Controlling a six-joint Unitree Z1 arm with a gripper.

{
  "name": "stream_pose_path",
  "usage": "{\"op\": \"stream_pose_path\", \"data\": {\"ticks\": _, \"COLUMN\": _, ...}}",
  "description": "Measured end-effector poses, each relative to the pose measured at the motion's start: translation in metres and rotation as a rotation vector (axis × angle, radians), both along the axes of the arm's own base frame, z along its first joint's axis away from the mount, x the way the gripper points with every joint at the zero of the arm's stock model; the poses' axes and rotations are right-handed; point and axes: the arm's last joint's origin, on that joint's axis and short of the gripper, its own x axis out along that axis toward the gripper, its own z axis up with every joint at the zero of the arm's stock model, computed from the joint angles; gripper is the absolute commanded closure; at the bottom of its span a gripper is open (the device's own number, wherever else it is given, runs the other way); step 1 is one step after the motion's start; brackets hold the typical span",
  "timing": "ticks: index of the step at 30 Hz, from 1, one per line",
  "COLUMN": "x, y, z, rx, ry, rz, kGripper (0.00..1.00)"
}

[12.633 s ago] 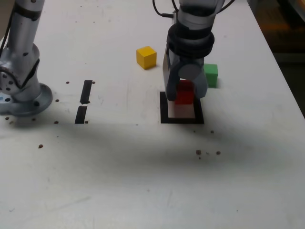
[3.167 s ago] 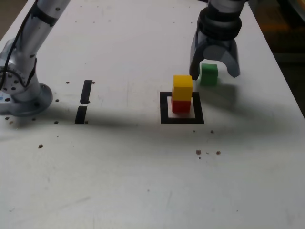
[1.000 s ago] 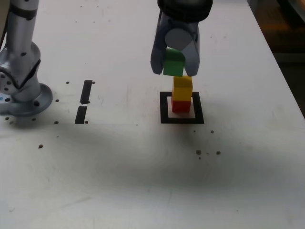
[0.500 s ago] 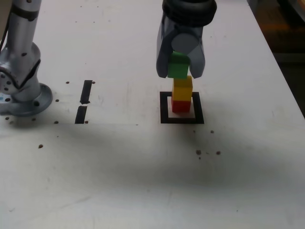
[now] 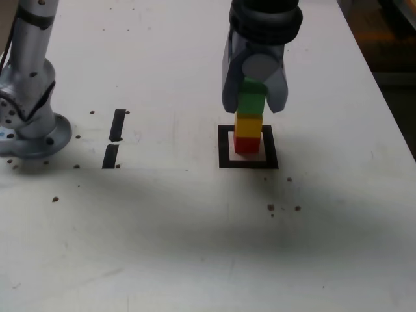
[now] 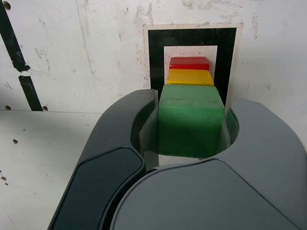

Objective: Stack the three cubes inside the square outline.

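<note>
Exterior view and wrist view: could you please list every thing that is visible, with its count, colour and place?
green cube: one, green, top of the stack, between the pincer's jaws
yellow cube: one, yellow, middle of the stack, on the red cube
red cube: one, red, bottom of the stack, on the white centre of the square outline
square outline: one, black tape frame with white centre, around the stack
tape strips: two, black, short, at the exterior view's left of the outline
table: one, white, with small dark specks, under everything
arm base: one, silver grey, at the exterior view's left edge
pincer: one, grey, above the outline, shut on the green cube
</note>
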Motion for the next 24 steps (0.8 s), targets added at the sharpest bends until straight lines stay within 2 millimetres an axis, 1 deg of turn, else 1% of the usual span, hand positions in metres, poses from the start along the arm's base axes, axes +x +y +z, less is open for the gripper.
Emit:
{"op": "stream_pose_path", "data": {"ticks": 7, "x": 0.001, "y": 0.002, "z": -0.007, "rx": -0.008, "ry": 0.005, "rz": -0.003, "kGripper": 0.71}}
{"op": "stream_pose_path", "data": {"ticks": 9, "x": 0.001, "y": 0.002, "z": -0.007, "rx": -0.009, "ry": 0.005, "rz": -0.005, "kGripper": 0.68}}
{"op": "stream_pose_path", "data": {"ticks": 11, "x": 0.000, "y": 0.002, "z": -0.007, "rx": -0.011, "ry": 0.006, "rz": -0.008, "kGripper": 0.59}}
{"op": "stream_pose_path", "data": {"ticks": 12, "x": 0.000, "y": 0.002, "z": -0.007, "rx": -0.012, "ry": 0.007, "rz": -0.008, "kGripper": 0.51}}
{"op": "stream_pose_path", "data": {"ticks": 14, "x": 0.000, "y": 0.002, "z": -0.007, "rx": -0.016, "ry": 0.008, "rz": -0.008, "kGripper": 0.31}}
{"op": "stream_pose_path", "data": {"ticks": 16, "x": 0.000, "y": 0.002, "z": -0.007, "rx": -0.020, "ry": 0.009, "rz": -0.009, "kGripper": 0.14}}
{"op": "stream_pose_path", "data": {"ticks": 17, "x": 0.000, "y": 0.002, "z": -0.007, "rx": -0.023, "ry": 0.009, "rz": -0.008, "kGripper": 0.07}}
{"op": "stream_pose_path", "data": {"ticks": 18, "x": 0.000, "y": 0.002, "z": -0.007, "rx": -0.026, "ry": 0.010, "rz": -0.008, "kGripper": 0.02}}
{"op": "stream_pose_path", "data": {"ticks": 19, "x": 0.000, "y": 0.001, "z": -0.006, "rx": -0.030, "ry": 0.010, "rz": -0.008, "kGripper": 0.01}}
{"op": "stream_pose_path", "data": {"ticks": 24, "x": -0.006, "y": 0.001, "z": 0.006, "rx": -0.053, "ry": -0.008, "rz": -0.002, "kGripper": 0.00}}
